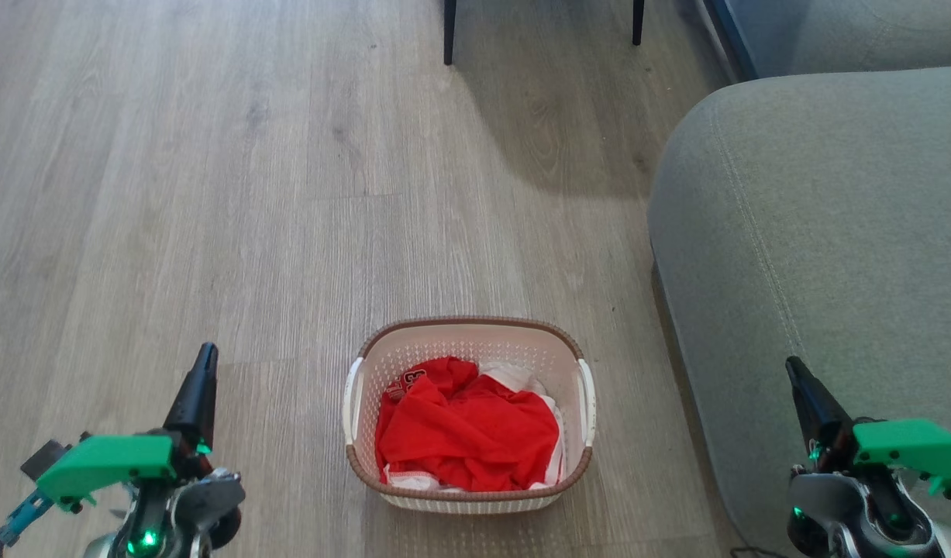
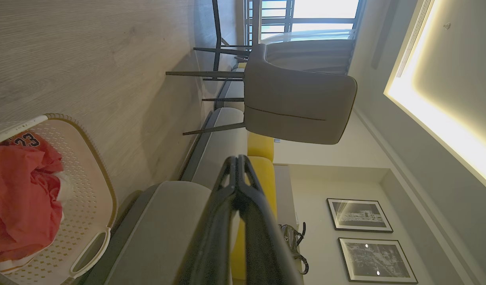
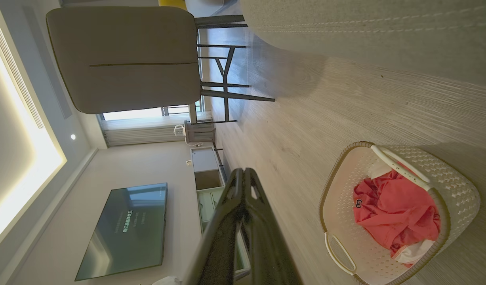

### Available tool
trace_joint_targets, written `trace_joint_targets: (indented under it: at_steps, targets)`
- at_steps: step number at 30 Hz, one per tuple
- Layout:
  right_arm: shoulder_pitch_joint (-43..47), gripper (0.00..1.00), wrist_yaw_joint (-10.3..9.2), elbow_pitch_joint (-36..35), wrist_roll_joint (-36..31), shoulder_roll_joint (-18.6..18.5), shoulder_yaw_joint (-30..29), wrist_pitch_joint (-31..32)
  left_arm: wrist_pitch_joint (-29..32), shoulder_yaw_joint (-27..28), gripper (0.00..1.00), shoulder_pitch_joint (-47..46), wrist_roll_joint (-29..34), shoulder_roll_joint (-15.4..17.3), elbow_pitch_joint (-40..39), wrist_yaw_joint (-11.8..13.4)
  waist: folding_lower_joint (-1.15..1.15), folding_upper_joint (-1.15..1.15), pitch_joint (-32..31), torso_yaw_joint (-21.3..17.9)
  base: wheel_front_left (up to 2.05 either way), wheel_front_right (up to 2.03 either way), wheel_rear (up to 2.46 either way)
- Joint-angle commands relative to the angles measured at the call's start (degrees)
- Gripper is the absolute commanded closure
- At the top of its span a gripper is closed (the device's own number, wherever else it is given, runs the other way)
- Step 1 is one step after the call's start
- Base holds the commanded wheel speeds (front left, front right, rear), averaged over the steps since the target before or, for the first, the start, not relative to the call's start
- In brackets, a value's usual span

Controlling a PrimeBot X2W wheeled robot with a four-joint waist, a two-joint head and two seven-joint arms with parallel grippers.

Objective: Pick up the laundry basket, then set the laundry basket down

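Wood floor (image 1: 211, 194) covers most of the head view. Grey sofa (image 1: 816, 232) takes up the right side, upper right down to lower right. Laundry basket (image 1: 469, 320) sits on the floor at lower centre, upright, just left of the sofa but not touching it. Red garment (image 1: 467, 434) is heaped inside it, with white cloth (image 1: 522, 378) showing behind and under the red. White handles on the basket's left (image 1: 353, 395) and right (image 1: 587, 399) sides, nothing gripping them.

Left gripper (image 1: 206, 356) is at lower left, right gripper (image 1: 794, 368) at lower right over the sofa edge, both well apart from the basket. Each wrist view shows the fingers pressed together at the tips, nothing between them. Two dark chair legs (image 1: 449, 31) at top centre.
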Motion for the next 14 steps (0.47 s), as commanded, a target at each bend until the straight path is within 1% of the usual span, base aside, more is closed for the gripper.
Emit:
trace_joint_targets:
  at_steps: [1, 14]
  targets:
    - [-2.72, 1.0, 0.14, -1.82, -0.14, -0.46, 0.81, 0.45, 0.4, 2.4, 1.0, -2.81, 0.19, 0.48, -1.73, -0.38, 0.0, 0.0, 0.0, 0.0, 0.0, 0.0, 0.0]
    - [-2.74, 1.0, 0.14, -1.81, -0.32, -0.31, 0.6, 0.62, 0.56, 2.6, 1.0, -2.83, 0.37, 0.33, -1.72, -0.38, 0.0, 0.0, 0.0, 0.0, 0.0, 0.0, 0.0]
